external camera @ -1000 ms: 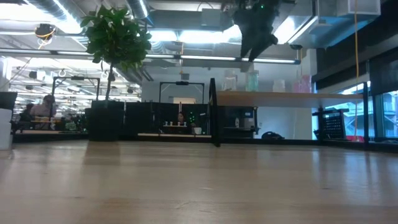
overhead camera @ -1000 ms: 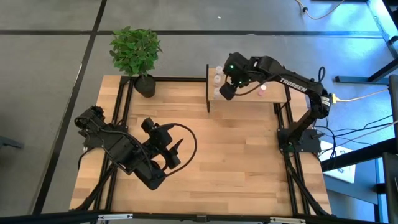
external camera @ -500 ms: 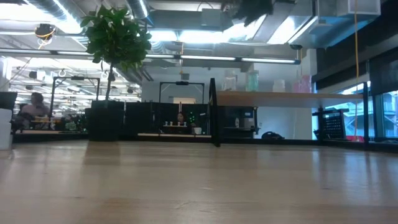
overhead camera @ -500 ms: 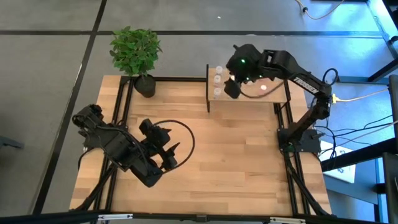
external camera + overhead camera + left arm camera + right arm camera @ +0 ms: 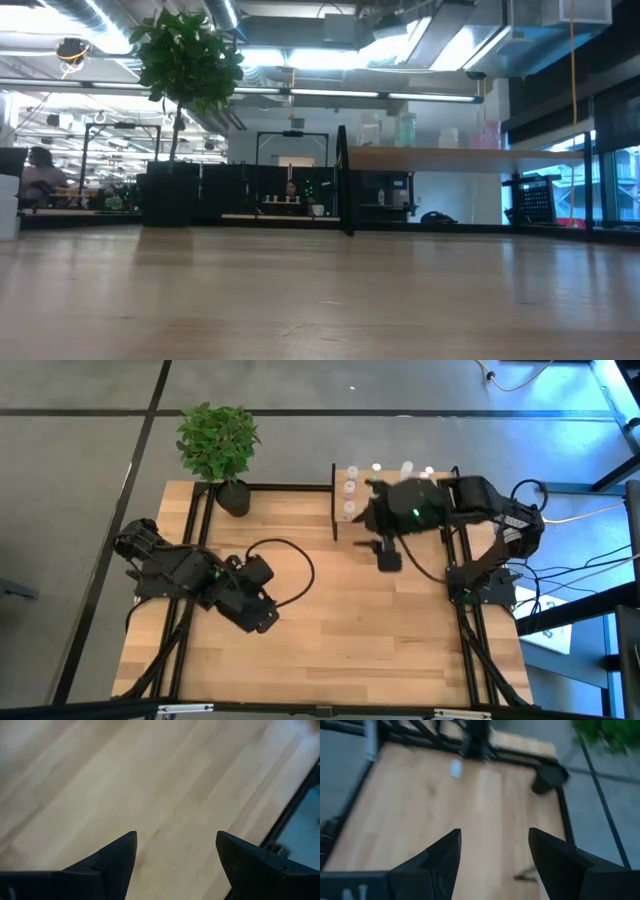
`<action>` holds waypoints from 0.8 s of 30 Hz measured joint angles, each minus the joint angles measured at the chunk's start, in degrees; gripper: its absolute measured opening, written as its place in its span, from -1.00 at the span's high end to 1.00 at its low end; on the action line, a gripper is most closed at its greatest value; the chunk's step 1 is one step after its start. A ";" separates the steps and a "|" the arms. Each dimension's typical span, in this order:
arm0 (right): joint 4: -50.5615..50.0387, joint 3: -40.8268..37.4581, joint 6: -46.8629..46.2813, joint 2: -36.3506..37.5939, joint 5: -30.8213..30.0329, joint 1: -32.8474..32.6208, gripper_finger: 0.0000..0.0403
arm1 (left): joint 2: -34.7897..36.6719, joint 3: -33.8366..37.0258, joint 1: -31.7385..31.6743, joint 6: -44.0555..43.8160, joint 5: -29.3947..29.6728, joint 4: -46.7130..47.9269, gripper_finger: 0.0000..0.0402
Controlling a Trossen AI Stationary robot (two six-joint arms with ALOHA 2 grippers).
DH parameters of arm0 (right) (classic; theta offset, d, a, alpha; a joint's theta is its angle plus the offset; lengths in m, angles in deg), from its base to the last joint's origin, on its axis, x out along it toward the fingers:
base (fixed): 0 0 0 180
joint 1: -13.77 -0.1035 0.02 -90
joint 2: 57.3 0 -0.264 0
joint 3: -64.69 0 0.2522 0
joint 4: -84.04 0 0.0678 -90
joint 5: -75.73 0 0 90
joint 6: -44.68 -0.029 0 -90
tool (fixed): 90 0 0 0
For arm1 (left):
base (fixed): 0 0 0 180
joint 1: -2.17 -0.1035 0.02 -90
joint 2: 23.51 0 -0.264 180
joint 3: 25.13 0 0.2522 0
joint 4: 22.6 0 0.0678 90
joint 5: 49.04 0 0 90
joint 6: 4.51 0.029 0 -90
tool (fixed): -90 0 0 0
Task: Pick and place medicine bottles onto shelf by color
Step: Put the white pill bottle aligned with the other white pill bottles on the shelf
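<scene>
The shelf [image 5: 440, 512] is a light-wood platform on black posts at the table's far right, also in the low view [image 5: 430, 157]. Several medicine bottles stand upright on it: a column along its left edge [image 5: 349, 488] and a row along its far edge [image 5: 407, 468]. In the low view I make out a greenish one [image 5: 405, 130] and a pinkish one [image 5: 486, 134]. My right gripper [image 5: 388, 556] hangs open above the table just in front of the shelf, with nothing between its fingers [image 5: 495, 865]. My left gripper [image 5: 262, 620] is open over bare wood at the left [image 5: 175, 865].
A potted plant [image 5: 220, 448] stands at the table's far left corner, and its black pot [image 5: 549, 779] shows in the right wrist view. Black frame rails [image 5: 462, 610] run along the table's sides. Bare wood [image 5: 340, 610] lies between the two arms.
My right gripper has left the shelf's left end, risen out of the top of the low view and swung toward the table's near edge, over the wood in front of the shelf. My left gripper has turned at the wrist, so its fingers no longer stick out toward the right.
</scene>
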 joint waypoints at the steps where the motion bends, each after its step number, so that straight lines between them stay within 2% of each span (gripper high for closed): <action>1: 0.62 0.32 -0.04 0.00 0.01 -1.46 -0.16 | 0.63 1.69 -0.69 -0.20 -2.15 0.19 -0.33; 4: 2.35 0.98 0.00 0.00 -0.01 -5.58 -0.16 | 3.47 8.42 -2.40 -2.07 -7.14 0.23 -0.33; 14: 7.99 1.31 -0.32 0.00 -0.01 -14.06 -0.16 | 14.60 29.36 -4.03 -16.69 -13.72 0.24 -0.33; 24: 11.17 1.27 -0.47 -0.02 -0.03 -15.66 -0.16 | 16.51 40.73 -4.66 -24.46 -19.37 -1.33 -0.33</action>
